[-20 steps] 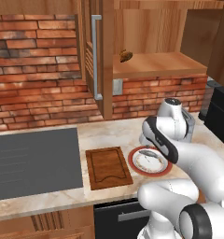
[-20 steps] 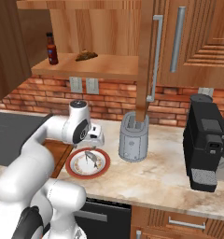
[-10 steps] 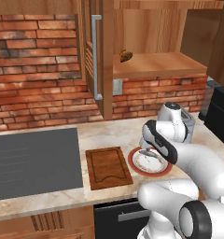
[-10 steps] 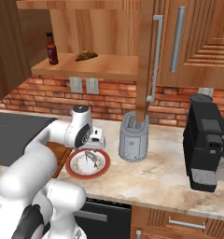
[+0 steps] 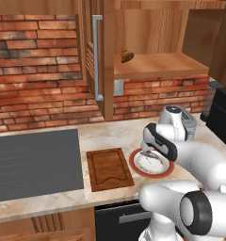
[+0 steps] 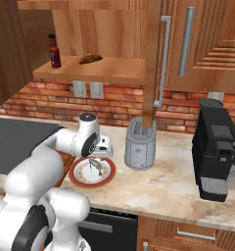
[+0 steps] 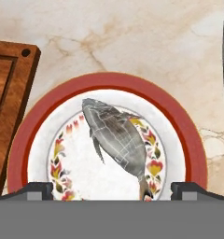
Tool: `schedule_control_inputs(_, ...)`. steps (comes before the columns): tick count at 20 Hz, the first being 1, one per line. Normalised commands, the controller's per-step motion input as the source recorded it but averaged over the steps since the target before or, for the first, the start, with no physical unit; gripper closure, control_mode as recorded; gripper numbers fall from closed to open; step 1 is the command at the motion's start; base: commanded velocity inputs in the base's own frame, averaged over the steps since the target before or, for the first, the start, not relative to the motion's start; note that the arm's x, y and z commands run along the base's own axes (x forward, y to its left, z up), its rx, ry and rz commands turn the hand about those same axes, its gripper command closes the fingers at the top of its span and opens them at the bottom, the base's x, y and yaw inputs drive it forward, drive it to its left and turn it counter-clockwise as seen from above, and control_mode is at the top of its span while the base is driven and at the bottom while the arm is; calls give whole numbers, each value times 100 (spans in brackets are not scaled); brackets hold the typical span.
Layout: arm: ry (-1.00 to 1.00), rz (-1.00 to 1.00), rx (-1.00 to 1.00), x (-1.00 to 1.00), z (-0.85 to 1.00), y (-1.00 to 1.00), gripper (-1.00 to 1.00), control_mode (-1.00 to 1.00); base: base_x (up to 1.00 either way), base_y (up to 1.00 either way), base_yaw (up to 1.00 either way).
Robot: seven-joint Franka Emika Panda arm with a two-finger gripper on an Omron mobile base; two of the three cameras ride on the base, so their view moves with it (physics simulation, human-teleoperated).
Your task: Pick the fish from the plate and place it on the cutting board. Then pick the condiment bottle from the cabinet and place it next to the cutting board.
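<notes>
Gripper [image 7: 112,189] poised directly above the plate [image 7: 188,140], jaws spread wide and holding nothing; the finger tips straddle the tail end of the fish [image 7: 116,140]. The fish lies diagonally across the centre of the plate, which sits on the worktop [image 5: 115,134] near its front edge, just beside the right edge of the cutting board [image 5: 109,168]. The condiment bottle [image 6: 54,51] stands upright at the left end of the cabinet [image 6: 105,68] shelf, with a small brown lump [image 6: 90,58] to its right. A toaster [image 6: 140,149] stands behind and to the right of the plate.

Likely risks, judged from this pose: the jaws appear centred toward the narrow tail rather than the body, so a closure here might pinch only the tail, and the fish might swing or slip out on lifting. A descent too deep could drive the finger tips against the plate and shift it toward the board.

No brand or legible writing is visible on any item.
</notes>
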Motion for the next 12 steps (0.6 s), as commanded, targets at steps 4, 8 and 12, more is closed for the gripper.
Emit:
schedule_control_inputs(4, 0, 1, 0, 17, -12, -5, -100, -100, 0, 0, 0)
schedule_control_inputs(8, 0, 2, 0, 14, -12, -4, -100, -100, 0, 0, 0)
schedule_control_inputs(12, 0, 3, 0, 5, -12, 0, -100, -100, 0, 0, 0)
